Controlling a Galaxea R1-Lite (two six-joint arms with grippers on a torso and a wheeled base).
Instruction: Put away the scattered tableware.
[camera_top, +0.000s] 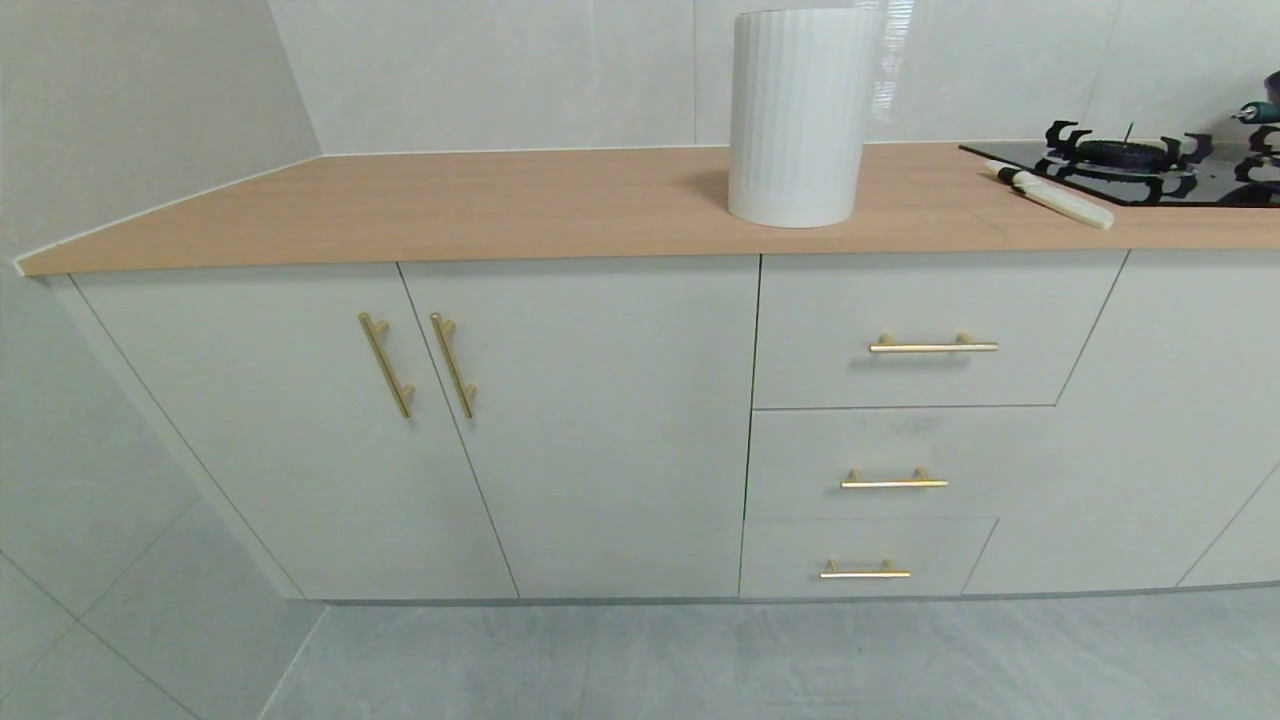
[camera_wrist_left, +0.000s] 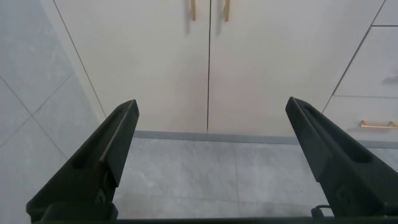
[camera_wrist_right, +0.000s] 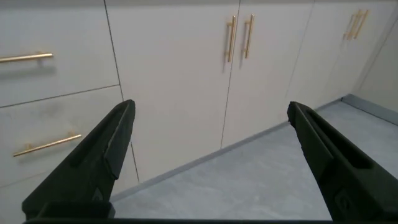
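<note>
A wooden worktop (camera_top: 450, 210) runs along a tiled back wall and ends in a corner against a side wall on the left. Its front edge sits over pale cabinets. A white ribbed canister (camera_top: 797, 120) stands upright on it, with a long stretch of wood running to its left. The task's thing, a cream knife (camera_top: 1055, 198), lies flat further right, well apart from the canister. One end of the knife touches the front corner of the black gas hob (camera_top: 1125, 160).

Below are 2 cabinet doors (camera_top: 560, 420) with gold handles and, to their right, 3 shut drawers (camera_top: 905, 440). Grey floor tiles (camera_top: 700, 660) spread out before the plinth.

The left gripper (camera_wrist_left: 210, 106) hangs low, aimed at the foot of the 2 doors. Its 2 black fingers (camera_wrist_left: 106, 155) are spread wide, with floor showing between them. The right gripper (camera_wrist_right: 210, 106) also sits low, facing cabinet fronts, its fingers (camera_wrist_right: 99, 155) spread wide.
</note>
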